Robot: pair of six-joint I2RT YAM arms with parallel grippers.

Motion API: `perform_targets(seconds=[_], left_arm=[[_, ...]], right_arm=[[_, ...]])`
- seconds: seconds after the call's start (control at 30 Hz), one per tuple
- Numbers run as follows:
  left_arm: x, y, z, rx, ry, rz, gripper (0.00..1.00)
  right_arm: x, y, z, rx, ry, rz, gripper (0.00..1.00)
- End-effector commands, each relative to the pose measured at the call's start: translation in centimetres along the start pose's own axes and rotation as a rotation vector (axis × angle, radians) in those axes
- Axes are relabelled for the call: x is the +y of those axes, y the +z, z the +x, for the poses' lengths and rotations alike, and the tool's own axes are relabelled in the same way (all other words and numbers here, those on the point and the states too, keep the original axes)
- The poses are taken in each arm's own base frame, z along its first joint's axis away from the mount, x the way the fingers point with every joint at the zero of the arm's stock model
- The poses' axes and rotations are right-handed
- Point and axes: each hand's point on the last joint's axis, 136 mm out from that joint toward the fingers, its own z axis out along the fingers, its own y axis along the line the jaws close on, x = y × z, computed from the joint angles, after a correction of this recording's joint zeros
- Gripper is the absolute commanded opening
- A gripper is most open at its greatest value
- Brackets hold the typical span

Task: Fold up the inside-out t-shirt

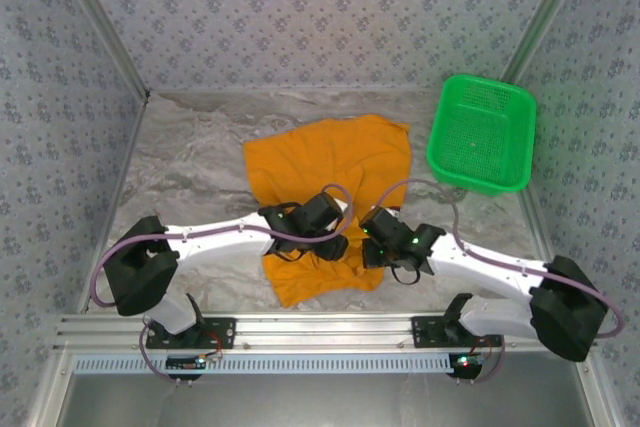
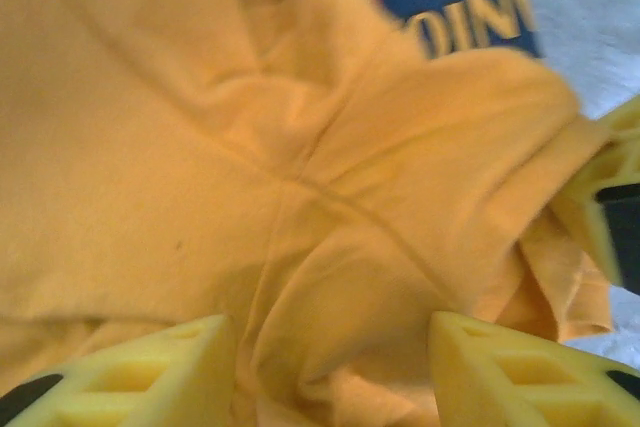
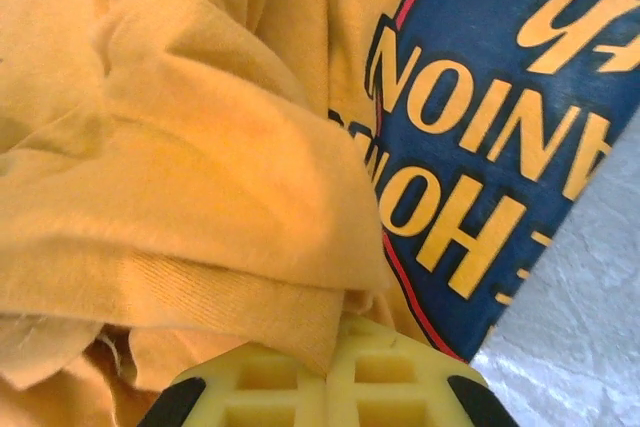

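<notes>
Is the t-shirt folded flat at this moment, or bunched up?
Bunched, not folded: the t-shirt lies rumpled with an uneven outline, cloth heaped in loose wrinkles.

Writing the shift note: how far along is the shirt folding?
Done: no clean fold shows; the t-shirt lies rumpled on the table. In hand: the right fingers are shut at a cloth fold beside the blue print, seemingly pinching it; the left fingers stand open astride a bunch of cloth. Left: flatten it and make all the folds.
</notes>
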Motion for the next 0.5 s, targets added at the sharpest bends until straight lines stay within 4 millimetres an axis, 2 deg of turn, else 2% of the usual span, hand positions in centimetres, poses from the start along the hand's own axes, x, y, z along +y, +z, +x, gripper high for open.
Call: perform_targets(seconds=[0.0, 0.07, 0.17, 0.3, 0.47], left_arm=[[-3.0, -2.0, -2.1, -0.067, 0.201, 0.144, 0.56], [-4.2, -2.9, -2.4, -0.104, 0.267, 0.210, 0.58], [-6.0, -3.3, -1.6, -0.181, 0.456, 0.330, 0.57], [-6.1, -2.9, 0.1, -0.315, 0.667, 0.340, 0.57], [-6.1, -1.8, 0.2, -0.295, 0.835, 0.299, 0.57]], right_arm=[[-1.9, 0.6, 2.0, 0.011, 0.020, 0.025, 0.05], [-2.3, 0.9, 2.8, 0.011, 0.055, 0.003, 0.07], [-1.4, 0.3, 2.7, -0.012, 0.045, -0.069, 0.07], [-0.5, -1.4, 1.6, -0.103, 0.013, -0.157, 0.07], [1.7, -3.4, 0.8, -0.219, -0.033, -0.353, 0.01]])
